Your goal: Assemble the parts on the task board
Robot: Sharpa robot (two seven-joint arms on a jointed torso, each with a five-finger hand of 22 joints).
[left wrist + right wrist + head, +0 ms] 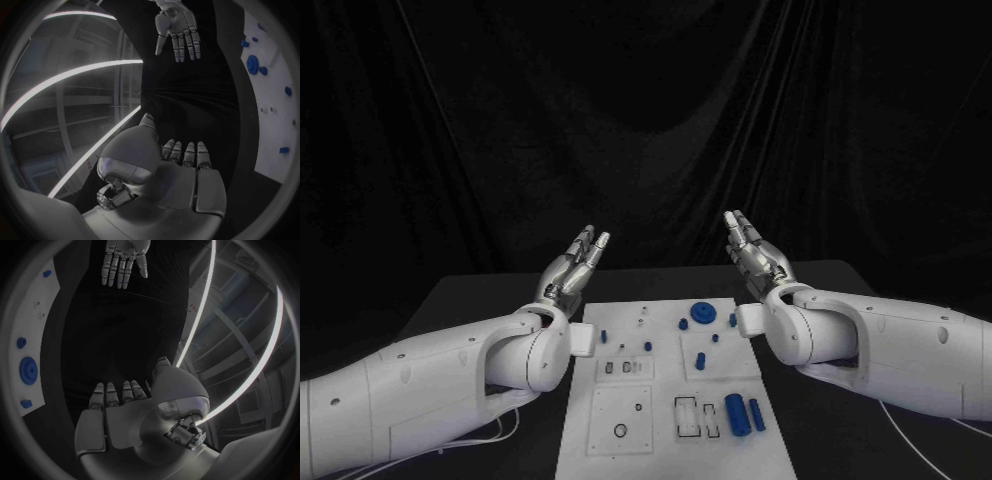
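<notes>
Both our hands sit raised past the far end of the task board, left hand and right hand flanking it, fingers straight, holding nothing. Looks like a neutral pose that keeps the board unobstructed. Blue parts lie loose on the board's right half, untouched, so assembly hasn't started.

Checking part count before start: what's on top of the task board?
On the task board: a round blue disc, blue cylinders and smaller blue pieces. Both arms flank its side edges, but parts there can be seen.
</notes>
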